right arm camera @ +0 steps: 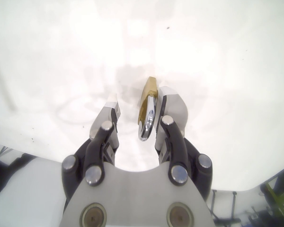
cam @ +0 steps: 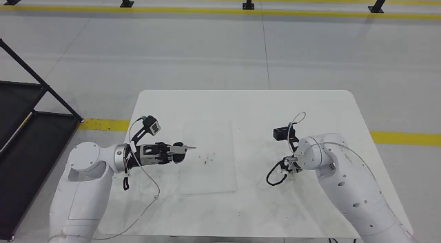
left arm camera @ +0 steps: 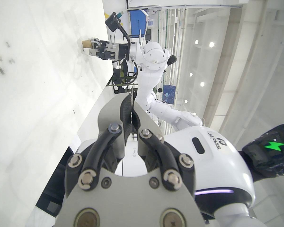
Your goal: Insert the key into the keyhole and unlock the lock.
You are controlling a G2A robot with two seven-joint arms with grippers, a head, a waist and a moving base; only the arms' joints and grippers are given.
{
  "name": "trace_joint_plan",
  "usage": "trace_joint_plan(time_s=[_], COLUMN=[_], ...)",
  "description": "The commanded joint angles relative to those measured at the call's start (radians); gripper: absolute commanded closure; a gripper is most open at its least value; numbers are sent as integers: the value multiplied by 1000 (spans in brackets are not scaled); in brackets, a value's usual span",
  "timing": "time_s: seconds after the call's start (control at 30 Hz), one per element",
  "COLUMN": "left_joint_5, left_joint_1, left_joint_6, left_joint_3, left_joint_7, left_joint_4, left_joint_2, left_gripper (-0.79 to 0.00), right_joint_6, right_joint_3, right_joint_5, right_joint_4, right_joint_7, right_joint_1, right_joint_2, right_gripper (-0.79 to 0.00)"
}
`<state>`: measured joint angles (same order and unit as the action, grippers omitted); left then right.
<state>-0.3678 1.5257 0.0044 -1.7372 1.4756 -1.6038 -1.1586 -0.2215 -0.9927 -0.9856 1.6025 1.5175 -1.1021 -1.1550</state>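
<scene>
A brass padlock (right arm camera: pixel 147 93) with a chrome shackle (right arm camera: pixel 148 119) stands on the white table (right arm camera: pixel 61 36), body end down. My right gripper (right arm camera: pixel 139 98) is open around it. The lock leans against one finger (right arm camera: pixel 172 102), while the other finger (right arm camera: pixel 112 107) stays apart from it. In the top view this gripper (cam: pixel 279 171) is at the table's right side. My left gripper (cam: pixel 176 152) hovers over the left part of the table, shut on the thin silver key (cam: pixel 188 149), whose tip points toward the right arm. In the left wrist view its pads (left arm camera: pixel 127 112) press together, and the padlock (left arm camera: pixel 86 44) shows farther off.
A few dark specks (cam: pixel 209 159) mark the table between the two arms, on a faint clear mat (cam: pixel 207 174). A black rack (cam: pixel 27 133) stands on the floor left of the table. A loose cable (cam: pixel 275 177) loops beside the right wrist.
</scene>
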Motion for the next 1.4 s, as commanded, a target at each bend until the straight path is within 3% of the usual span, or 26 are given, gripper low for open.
trace_joint_plan(time_s=[0.0, 0.03, 0.07, 0.3, 0.43, 0.63, 0.67, 1.1, 1.37], left_joint_5=[0, 0, 0, 0, 0, 0, 0, 0, -4], left_joint_1=[0, 0, 0, 0, 0, 0, 0, 0, 7], left_joint_6=[0, 0, 0, 0, 0, 0, 0, 0, 0], left_joint_3=[0, 0, 0, 0, 0, 0, 0, 0, 21], left_joint_7=[0, 0, 0, 0, 0, 0, 0, 0, -30], left_joint_4=[0, 0, 0, 0, 0, 0, 0, 0, -10], left_joint_2=[0, 0, 0, 0, 0, 0, 0, 0, -2], left_gripper=[0, 0, 0, 0, 0, 0, 0, 0, 0], right_joint_6=[-1, -3, -6, -48, -46, 9, 19, 19, 44], right_joint_3=[2, 3, 4, -50, -159, -327, -336, -336, -407], right_joint_5=[-3, -6, -8, 33, 222, 621, 683, 683, 1040], right_joint_4=[-3, -4, -4, -8, -24, -84, -103, -103, -91], right_joint_7=[-1, -1, -2, -32, -76, -127, -122, -122, -250], right_joint_1=[2, 2, 3, -5, -34, -110, -118, -118, -223], right_joint_2=[-1, -1, -1, 1, 6, 11, 9, 9, -1], right_gripper=[-157, -22, 0, 0, 0, 0, 0, 0, 0])
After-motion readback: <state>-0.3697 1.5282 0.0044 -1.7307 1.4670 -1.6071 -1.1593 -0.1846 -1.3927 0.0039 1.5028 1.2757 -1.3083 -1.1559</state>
